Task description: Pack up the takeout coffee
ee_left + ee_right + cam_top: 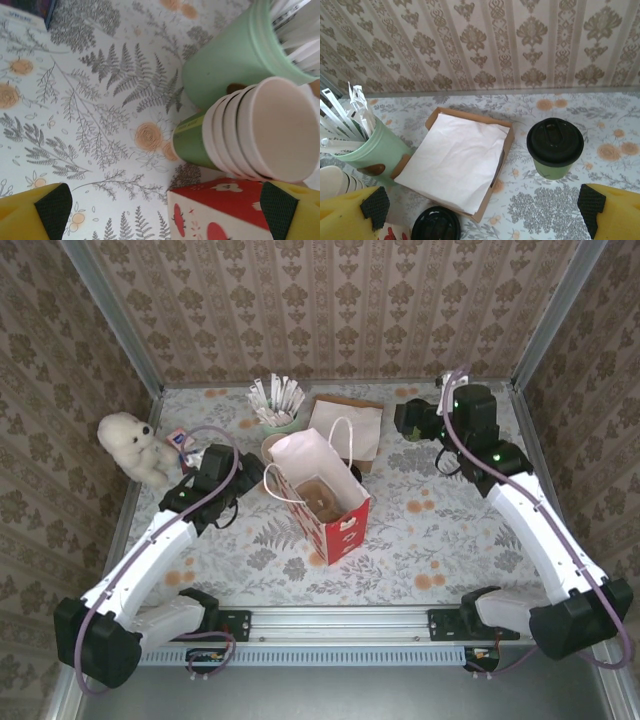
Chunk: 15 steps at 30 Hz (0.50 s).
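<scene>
The takeout coffee (555, 148), a small green cup with a round black lid, stands upright on the floral cloth. It sits just ahead and to the right of centre of my right gripper (482, 220), which is open with nothing between its yellow fingers (592, 210). In the top view the right gripper (408, 420) is at the back right of the table. My left gripper (165, 220) is open and empty, hovering low beside the red and white paper bag (220, 212). From above, the left gripper (250, 480) is at the left side of the bag (335, 515), which stands open.
A stack of lidless green cups (250, 135) and a pale green pot of white sticks (230, 65) stand close ahead of the left gripper. A cardboard tray of white paper (455, 165) and a loose black lid (436, 226) lie left of the coffee. A white plush toy (135, 445) sits far left.
</scene>
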Available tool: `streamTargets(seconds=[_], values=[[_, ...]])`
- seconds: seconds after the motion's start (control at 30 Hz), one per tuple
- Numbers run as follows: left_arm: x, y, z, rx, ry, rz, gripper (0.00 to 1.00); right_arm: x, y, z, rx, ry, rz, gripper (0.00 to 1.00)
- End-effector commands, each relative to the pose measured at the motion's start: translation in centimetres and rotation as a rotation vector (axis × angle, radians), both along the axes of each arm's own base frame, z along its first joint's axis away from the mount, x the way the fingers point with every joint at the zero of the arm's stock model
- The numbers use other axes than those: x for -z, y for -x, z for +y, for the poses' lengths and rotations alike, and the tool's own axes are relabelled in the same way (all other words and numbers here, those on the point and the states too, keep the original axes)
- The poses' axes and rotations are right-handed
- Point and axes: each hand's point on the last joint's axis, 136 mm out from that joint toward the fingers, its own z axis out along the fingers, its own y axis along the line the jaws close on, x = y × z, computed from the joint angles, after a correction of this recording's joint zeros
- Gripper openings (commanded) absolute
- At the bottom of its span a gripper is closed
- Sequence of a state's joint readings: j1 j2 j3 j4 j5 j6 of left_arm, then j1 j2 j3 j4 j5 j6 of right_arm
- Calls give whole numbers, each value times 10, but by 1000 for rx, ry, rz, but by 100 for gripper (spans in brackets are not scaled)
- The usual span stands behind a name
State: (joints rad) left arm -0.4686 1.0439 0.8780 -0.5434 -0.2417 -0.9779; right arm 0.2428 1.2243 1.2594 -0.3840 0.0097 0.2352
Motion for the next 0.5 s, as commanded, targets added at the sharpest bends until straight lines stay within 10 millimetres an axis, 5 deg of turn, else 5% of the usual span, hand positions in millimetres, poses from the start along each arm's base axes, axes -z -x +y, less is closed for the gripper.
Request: streamTargets(seconds=[0.0, 0.1, 0.23, 0.47], values=[[-28, -8, 3, 12, -24, -80, 100, 15, 3, 0, -67, -49, 136, 100], [-38, -14, 7, 10, -19, -111, 100, 48, -9, -15, -83, -24, 260, 100], [-44, -15, 17, -53, 86, -110, 100, 96, -51, -45, -2, 83, 400, 100], [-53, -7, 26, -52, 74, -85, 100, 146, -106, -67, -6, 138, 535, 100]])
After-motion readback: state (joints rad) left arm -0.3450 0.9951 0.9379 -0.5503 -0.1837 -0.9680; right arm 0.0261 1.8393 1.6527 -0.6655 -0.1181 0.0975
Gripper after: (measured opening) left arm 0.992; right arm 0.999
